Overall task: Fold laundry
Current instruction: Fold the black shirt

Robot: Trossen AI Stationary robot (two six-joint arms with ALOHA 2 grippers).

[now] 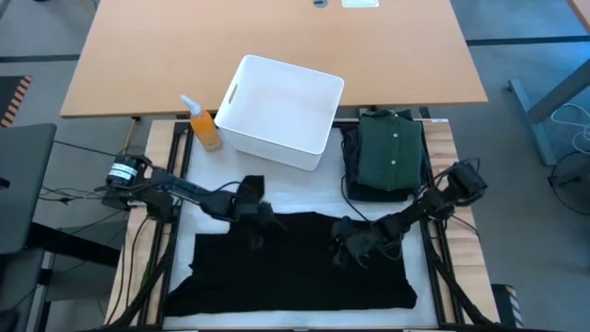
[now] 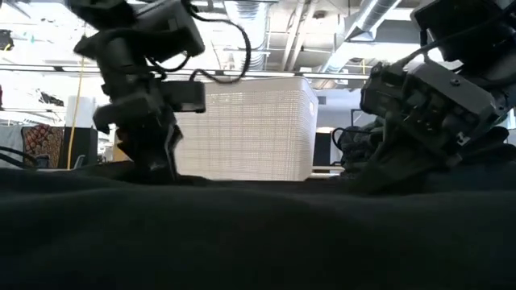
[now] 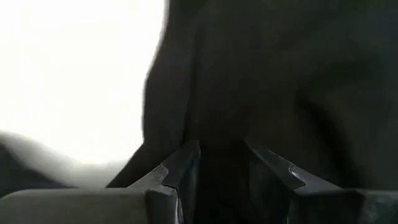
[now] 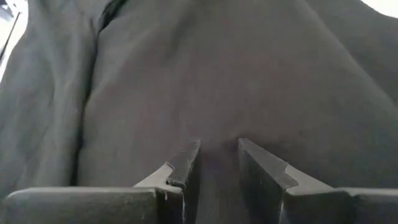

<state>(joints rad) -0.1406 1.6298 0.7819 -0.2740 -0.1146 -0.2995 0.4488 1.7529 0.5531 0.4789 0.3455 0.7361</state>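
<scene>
A black garment (image 1: 295, 267) lies spread across the white table cover in the near half. My left gripper (image 1: 258, 223) is at the left part of the garment's far edge, and my right gripper (image 1: 352, 243) at the right part. Each is shut on the dark cloth. Both wrist views are mostly filled with that cloth. A folded dark green buttoned shirt (image 1: 392, 152) rests on a dark pile at the far right. My left gripper pinches a bunch of the black cloth (image 3: 221, 134) between its two fingers, close to the garment's far edge (image 1: 269, 218), coming steeply from above. How many layers, I cannot tell. The rest of the garment lies on the table. My right gripper pinches a raised ridge of the black cloth (image 4: 217, 134) between its two fingers, near the garment's far right edge (image 1: 343, 224). It slants down from the table's far right. The cloth around the hold lies slack on the table.
A white plastic bin (image 1: 281, 111) stands at the far middle, tilted a little, with an orange spray bottle (image 1: 205, 127) on its left. In the low view the bin (image 2: 258, 129) rises right behind both grippers. Bare white cover shows between bin and garment.
</scene>
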